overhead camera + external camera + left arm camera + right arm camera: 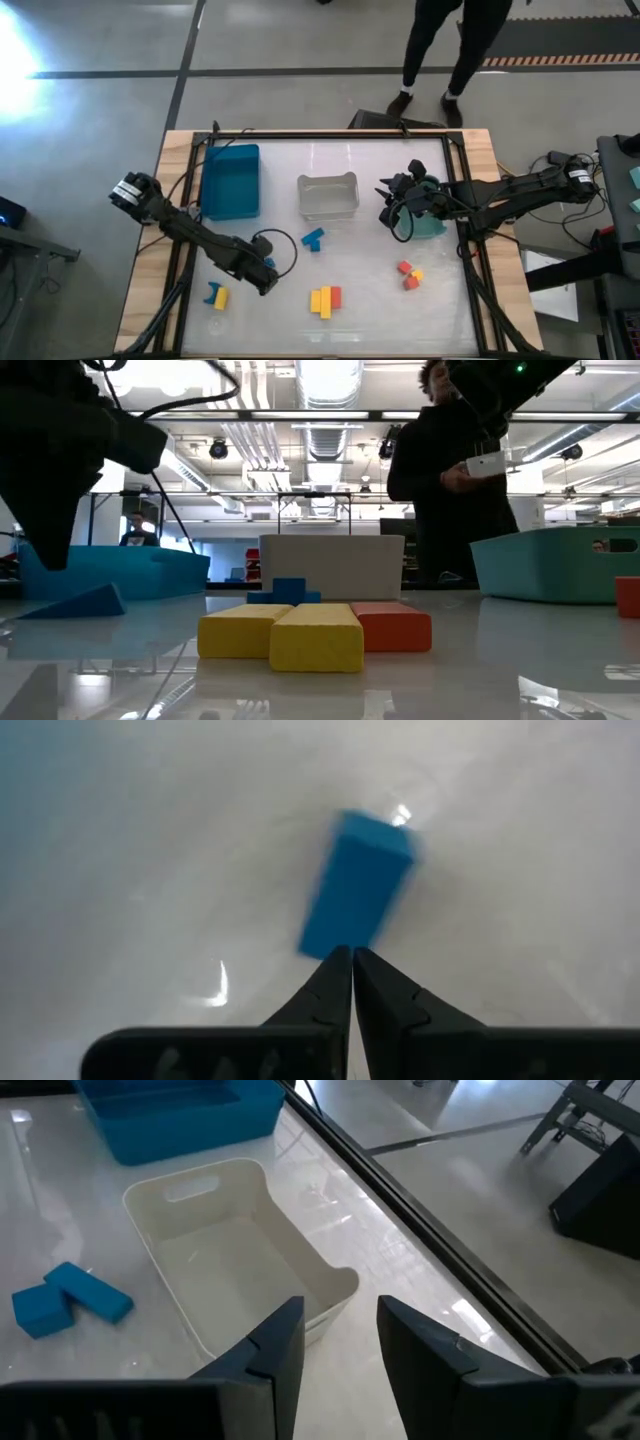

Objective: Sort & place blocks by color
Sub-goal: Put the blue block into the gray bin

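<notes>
Pinched fingers (pixel 352 960), smooth blue bar (pixel 357 885)

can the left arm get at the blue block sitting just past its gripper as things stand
Probably yes, once it opens. The left gripper is shut, its tips right at the near end of the small blue rectangular block. Bare white tabletop surrounds the block, with nothing else in the way.

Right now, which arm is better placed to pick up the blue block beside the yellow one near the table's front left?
Left: its shut gripper hangs much nearer to that blue block; the right gripper is far across, by the green bin.
</notes>
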